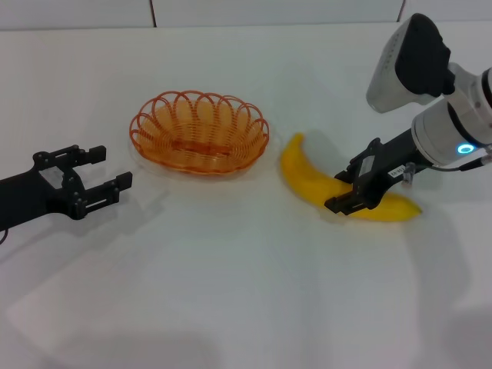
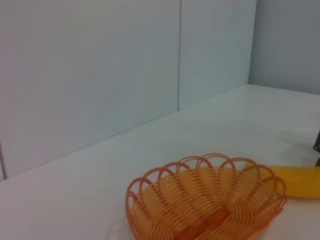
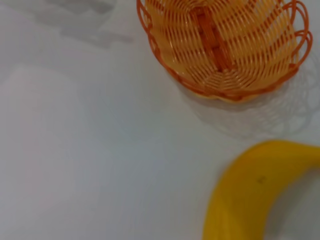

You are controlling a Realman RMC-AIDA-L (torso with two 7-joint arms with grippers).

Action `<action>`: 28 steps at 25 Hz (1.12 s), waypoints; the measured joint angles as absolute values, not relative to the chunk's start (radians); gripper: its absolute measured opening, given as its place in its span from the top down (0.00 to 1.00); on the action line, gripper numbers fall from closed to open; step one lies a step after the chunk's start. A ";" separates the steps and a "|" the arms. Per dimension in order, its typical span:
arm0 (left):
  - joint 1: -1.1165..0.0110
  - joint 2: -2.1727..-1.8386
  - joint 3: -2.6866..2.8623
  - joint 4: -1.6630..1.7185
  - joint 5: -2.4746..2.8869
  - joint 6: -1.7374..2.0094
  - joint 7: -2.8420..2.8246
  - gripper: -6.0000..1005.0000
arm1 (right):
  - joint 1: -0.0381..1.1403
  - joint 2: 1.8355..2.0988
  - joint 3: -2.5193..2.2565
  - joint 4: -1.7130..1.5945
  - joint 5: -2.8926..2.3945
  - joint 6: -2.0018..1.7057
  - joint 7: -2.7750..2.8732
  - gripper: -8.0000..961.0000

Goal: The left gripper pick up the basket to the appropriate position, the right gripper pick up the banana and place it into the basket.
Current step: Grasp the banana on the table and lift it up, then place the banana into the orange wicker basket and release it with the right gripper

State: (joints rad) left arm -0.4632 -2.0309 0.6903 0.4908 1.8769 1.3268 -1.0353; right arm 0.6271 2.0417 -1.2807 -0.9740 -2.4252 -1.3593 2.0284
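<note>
The orange wire basket (image 1: 198, 132) stands empty on the white table, left of the banana (image 1: 304, 173). The yellow banana lies flat on the table, its tip towards the basket. My right gripper (image 1: 337, 192), with the silver-white wrist, straddles the banana's middle with a finger on each side, still closing on it. My left gripper (image 1: 108, 169), on the all-black arm, is open and empty at the left, a hand's width from the basket. The basket (image 2: 205, 205) and the banana's end (image 2: 295, 181) show in the left wrist view. Both also show in the right wrist view: basket (image 3: 225, 45), banana (image 3: 250, 200).
The white table (image 1: 231, 292) spreads out in front of the basket and banana. A pale wall (image 2: 100, 75) rises behind the table's far edge.
</note>
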 joint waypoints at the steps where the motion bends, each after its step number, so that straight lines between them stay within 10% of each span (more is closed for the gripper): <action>1: -0.463 -2.031 0.690 0.491 1.877 1.327 -1.035 0.33 | 0.629 2.042 -1.281 -0.974 -2.425 -1.360 2.031 0.35; 8: -0.463 -2.031 0.690 0.491 1.877 1.327 -1.035 0.33 | 0.635 2.040 -1.269 -0.979 -2.425 -1.373 2.035 0.51; 28: -0.463 -2.031 0.690 0.491 1.876 1.327 -1.035 0.33 | 0.720 2.043 -1.234 -1.067 -2.225 -1.367 1.948 0.50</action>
